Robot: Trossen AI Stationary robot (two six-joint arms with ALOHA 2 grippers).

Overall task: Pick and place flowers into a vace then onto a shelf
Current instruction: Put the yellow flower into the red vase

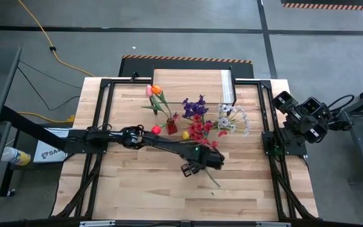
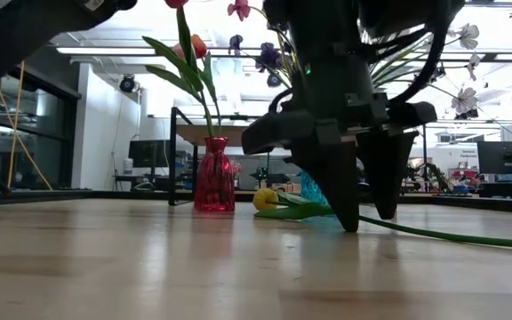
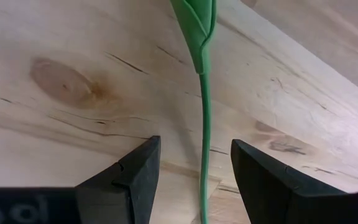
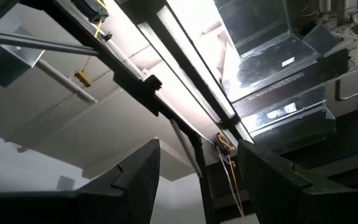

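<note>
1. L gripper (image 3: 194, 180) open, fingertips down at the tabletop (image 1: 137, 183), straddling a green stem (image 3: 202, 124) lying flat near table centre.
2. Judgement: centre stem betw. fingers, close gently, lift w/o dragging.
3. Red vase (image 2: 214, 174) stands nearby.
4. R gripper (image 4: 197, 180) parked at table's R edge, open, empty.

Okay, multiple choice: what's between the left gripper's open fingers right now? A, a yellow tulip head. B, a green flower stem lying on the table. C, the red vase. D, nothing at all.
B: in the left wrist view the green stem runs along the table between the open fingers of the left gripper, not yet clamped.
</note>
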